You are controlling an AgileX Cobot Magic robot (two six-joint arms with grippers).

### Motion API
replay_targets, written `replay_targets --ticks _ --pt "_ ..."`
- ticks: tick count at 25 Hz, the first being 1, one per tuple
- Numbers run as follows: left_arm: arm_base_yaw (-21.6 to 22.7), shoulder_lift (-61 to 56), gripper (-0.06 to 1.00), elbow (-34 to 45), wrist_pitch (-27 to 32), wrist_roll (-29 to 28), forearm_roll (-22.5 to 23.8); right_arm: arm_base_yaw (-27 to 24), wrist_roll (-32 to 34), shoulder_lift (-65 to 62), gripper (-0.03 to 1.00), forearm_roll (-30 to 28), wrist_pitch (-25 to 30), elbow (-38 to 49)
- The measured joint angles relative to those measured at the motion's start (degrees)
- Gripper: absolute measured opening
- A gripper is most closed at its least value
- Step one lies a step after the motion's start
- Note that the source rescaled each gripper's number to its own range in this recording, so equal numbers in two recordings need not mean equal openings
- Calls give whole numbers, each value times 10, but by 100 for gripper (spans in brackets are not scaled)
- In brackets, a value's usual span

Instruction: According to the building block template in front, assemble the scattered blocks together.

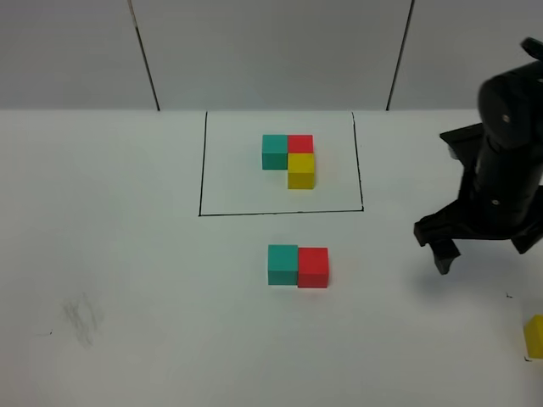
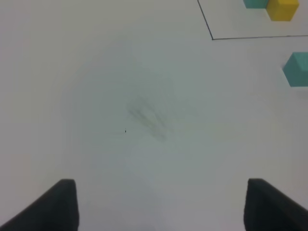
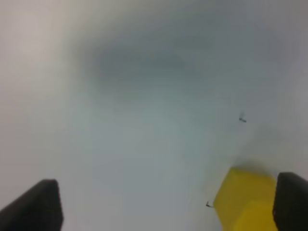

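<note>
The building block template is an L of teal, red and yellow cubes inside a black-lined rectangle at the back middle. Of the scattered blocks, the teal cube and red cube sit side by side, touching, in front of the frame. The yellow cube lies at the right edge. My right gripper hovers open behind the yellow cube. In the right wrist view the yellow cube lies just inside one of the fingers. My left gripper is open and empty over bare table, outside the exterior view.
The white table has a faint grey smudge at the front left, also in the left wrist view. That view catches the frame corner, the template's yellow cube and the loose teal cube.
</note>
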Motion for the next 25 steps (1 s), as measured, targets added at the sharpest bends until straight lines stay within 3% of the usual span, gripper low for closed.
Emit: replay_targets --ticks 5,10,15,25 --pt "0 0 53 0 0 0 0 -49 54 -117 77 -21 -93 141" --pt "0 0 53 0 0 0 0 -115 64 -156 77 -22 -152 230" --pt "0 0 53 0 0 0 0 -150 35 -156 77 -1 -202 261" --pt "0 0 53 0 0 0 -1 -153 29 -92 77 -3 -287 286"
